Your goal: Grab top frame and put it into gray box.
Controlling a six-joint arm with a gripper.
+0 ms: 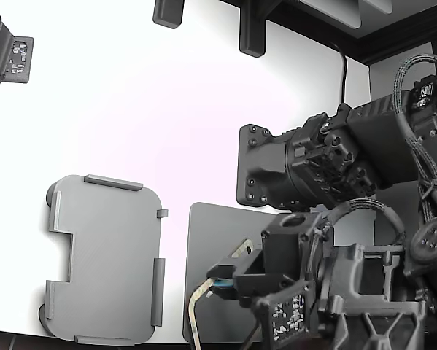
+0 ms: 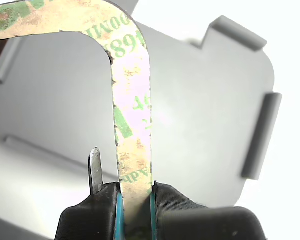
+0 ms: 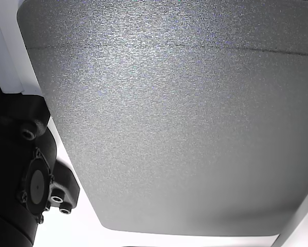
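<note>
Pincer (image 2: 134,210) clamps top frame (image 2: 132,120) above dark mat (image 1: 203,248)

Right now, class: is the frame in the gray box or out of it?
Out: the fingers hold the frame beside the empty box.

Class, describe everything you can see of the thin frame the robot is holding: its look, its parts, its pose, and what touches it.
The frame is a thin, flat strip with a rounded corner and an open middle. It looks like tan, speckled card with green printed letters. Only part of it shows. The end effector is shut on one straight side, with a pad on each edge. In the exterior view it seems to be lifted above the dark mat, beside the light gray tray, and nothing else appears to touch it.
</note>
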